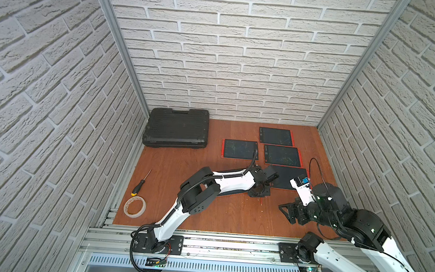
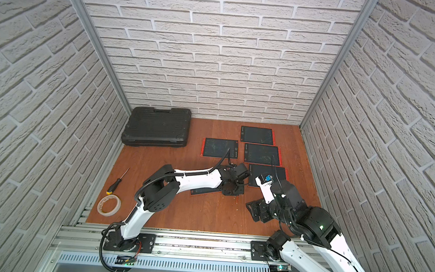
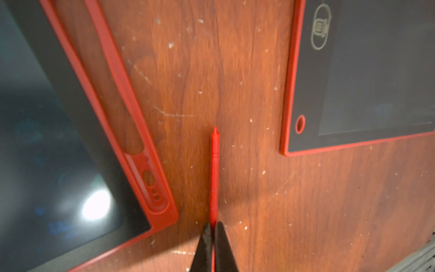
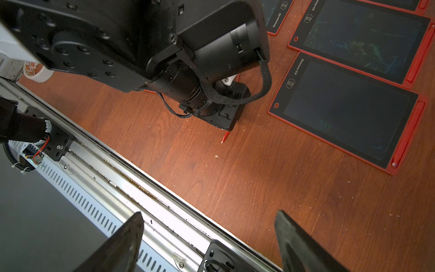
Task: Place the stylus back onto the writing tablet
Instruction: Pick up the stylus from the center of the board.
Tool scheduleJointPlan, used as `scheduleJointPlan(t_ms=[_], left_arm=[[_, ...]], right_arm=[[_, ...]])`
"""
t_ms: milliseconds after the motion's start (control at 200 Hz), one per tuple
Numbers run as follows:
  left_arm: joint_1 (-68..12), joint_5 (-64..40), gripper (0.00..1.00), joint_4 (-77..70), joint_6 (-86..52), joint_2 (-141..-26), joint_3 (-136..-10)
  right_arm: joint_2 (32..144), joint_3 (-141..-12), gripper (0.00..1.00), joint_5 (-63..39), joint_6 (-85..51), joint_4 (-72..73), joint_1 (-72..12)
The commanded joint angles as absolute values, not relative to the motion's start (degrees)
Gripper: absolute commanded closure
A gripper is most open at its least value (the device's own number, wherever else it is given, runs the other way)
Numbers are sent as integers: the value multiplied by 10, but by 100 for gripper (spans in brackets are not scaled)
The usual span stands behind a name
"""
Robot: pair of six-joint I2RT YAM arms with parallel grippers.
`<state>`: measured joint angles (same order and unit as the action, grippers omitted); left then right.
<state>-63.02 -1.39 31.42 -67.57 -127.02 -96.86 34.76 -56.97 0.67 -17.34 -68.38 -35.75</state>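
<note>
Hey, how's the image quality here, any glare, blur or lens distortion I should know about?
Left wrist view: a white glare spot on the writing tablet screen, whose near part looks soft; the stylus is sharper. Right wrist view: the rail blows out bright, and the right gripper is soft-edged. Both top views: the brick walls splay outward, wide-angle.

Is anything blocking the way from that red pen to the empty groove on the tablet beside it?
Nothing visible does. The left hand grips the stylus, and only bare table lies between it and the tablet with its empty slot.
</note>
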Motion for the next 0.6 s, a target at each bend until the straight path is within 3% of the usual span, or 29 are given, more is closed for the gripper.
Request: scheduleJointPlan(t_ms=[0, 590], left_arm=[[-626, -2, 100, 328, -665, -1263, -948], [-608, 21, 100, 340, -612, -1204, -955]], right_arm=[[347, -566, 14, 18, -178, -669, -358], [344, -565, 15, 26, -182, -671, -358]])
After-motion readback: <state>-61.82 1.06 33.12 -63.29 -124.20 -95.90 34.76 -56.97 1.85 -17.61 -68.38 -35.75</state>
